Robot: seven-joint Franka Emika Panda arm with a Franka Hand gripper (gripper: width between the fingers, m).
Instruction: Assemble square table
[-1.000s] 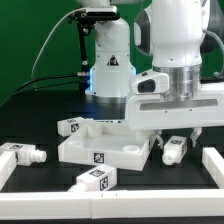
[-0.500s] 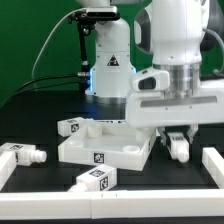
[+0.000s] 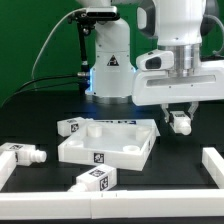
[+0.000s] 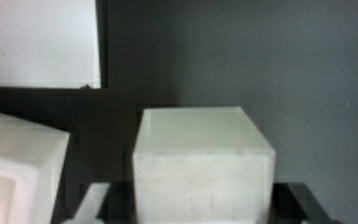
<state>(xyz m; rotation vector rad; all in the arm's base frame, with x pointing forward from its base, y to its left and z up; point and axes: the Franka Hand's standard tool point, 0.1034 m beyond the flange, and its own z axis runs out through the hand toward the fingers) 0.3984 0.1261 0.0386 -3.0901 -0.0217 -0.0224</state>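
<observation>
clear: table (image 3: 182, 168) between square panel (image 3: 122, 151) and border bar (image 3: 214, 162) | blocked: leg (image 3: 95, 180) along panel's near edge

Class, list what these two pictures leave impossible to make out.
Exterior view: the tags on the front leg are too small to read.
Exterior view: the underside of the held leg is out of sight.
Wrist view: the held leg is blurred; the edge cuts off the gripper.
Wrist view: a white shape is cut off by the edge, unidentifiable.
</observation>
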